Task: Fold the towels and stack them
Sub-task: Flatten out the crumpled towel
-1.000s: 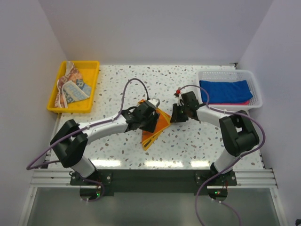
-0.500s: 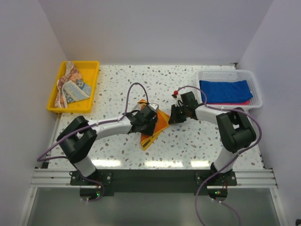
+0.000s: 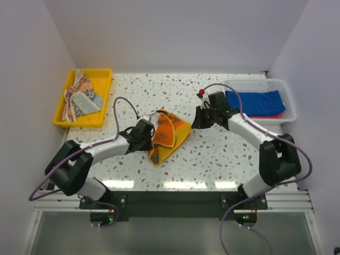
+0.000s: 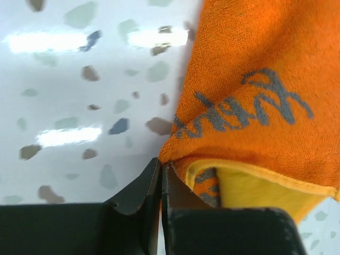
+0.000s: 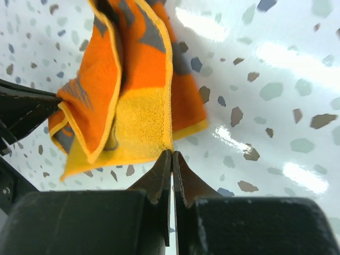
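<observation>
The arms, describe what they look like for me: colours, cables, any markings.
Left arm and right arm alike: bulky black joint housings joined by smooth white tubular links. A purple cable loops loosely along each. A small red part sits by the right wrist. The fingers are matte black, tapering to thin wedges. No lettering shows.

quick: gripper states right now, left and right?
Left gripper: closed on a corner of the orange towel.
Right gripper: closed, tips at the towel's yellow edge; whether it grips cannot be told.
</observation>
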